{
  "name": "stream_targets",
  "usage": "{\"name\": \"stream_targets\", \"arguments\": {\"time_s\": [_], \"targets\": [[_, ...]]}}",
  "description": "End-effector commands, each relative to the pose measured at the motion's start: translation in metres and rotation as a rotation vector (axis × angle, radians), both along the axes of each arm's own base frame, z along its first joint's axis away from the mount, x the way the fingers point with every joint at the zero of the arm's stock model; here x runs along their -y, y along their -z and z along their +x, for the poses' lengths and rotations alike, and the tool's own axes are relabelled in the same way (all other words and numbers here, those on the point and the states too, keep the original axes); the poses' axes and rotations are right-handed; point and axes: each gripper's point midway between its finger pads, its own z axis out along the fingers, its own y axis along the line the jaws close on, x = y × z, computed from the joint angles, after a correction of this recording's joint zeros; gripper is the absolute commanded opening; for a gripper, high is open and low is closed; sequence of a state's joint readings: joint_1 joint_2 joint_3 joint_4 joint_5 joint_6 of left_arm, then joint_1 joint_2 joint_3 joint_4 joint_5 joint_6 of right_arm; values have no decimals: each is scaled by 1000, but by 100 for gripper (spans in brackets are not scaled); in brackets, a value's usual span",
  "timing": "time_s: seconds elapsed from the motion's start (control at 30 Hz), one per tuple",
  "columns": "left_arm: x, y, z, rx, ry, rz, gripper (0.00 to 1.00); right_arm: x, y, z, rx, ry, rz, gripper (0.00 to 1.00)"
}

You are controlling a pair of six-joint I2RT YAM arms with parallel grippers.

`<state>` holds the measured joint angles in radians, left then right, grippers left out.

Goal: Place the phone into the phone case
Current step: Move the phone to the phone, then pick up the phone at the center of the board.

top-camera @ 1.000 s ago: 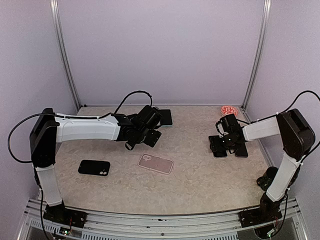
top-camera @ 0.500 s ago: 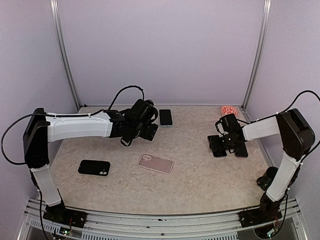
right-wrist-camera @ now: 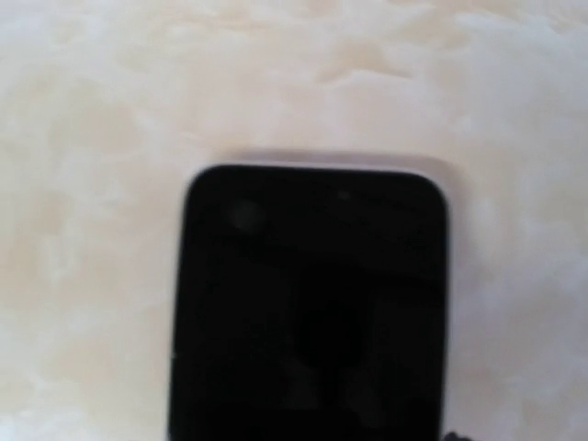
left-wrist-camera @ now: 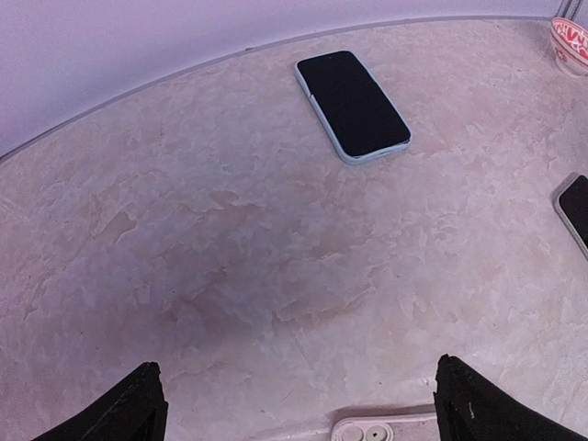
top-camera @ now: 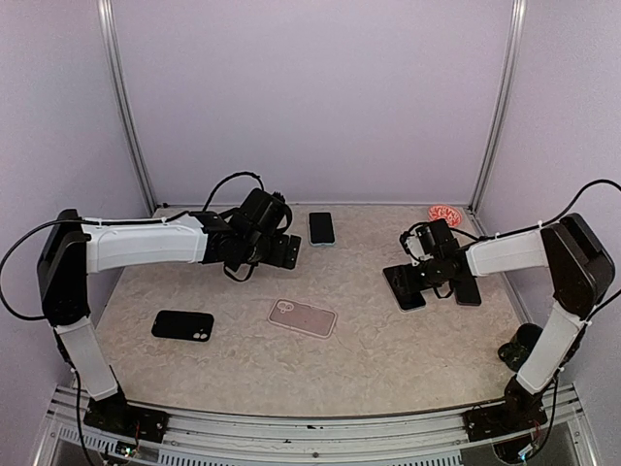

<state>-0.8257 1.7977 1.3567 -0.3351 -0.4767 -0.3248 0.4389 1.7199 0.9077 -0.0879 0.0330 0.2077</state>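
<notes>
The left end effector [top-camera: 283, 254], fingers spread wide and empty, hovers at eleven o'clock of the translucent pink rectangular phone case [top-camera: 303, 317] lying mid-desk [top-camera: 388, 359], while the right end effector [top-camera: 427, 282], its grip impossible to tell, sits over the black slab phone [top-camera: 402, 289] at the case's three o'clock.

Phone [right-wrist-camera: 308, 303] under my right gripper [top-camera: 423, 279]: blurred, near end cropped. Phone case [left-wrist-camera: 381, 428] at my left gripper [left-wrist-camera: 299, 400]: mostly cropped.

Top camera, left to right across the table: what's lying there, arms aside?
In order: black phone → pinkish clear case → dark phone with a light-blue edge at the back → dark phone right of centre → red-and-white bowl at the back → another dark slab partly under the right arm.
</notes>
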Motion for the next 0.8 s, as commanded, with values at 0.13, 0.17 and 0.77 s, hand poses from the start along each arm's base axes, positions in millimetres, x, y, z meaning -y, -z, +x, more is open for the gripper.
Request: {"name": "stream_targets", "arguments": {"time_s": [0.13,0.17,0.77], "targets": [[1,-4,-2,-14,-1,-91,99,-11,-3,-1,4,-48,-43,77],[1,-4,-3,-15,-1,-90,99,-11,-1,-1,-9,-46,-55,83],[-11,5,-15,-26,2,-87,99,-8,15,-7,-180,-76,-154,98]]}}
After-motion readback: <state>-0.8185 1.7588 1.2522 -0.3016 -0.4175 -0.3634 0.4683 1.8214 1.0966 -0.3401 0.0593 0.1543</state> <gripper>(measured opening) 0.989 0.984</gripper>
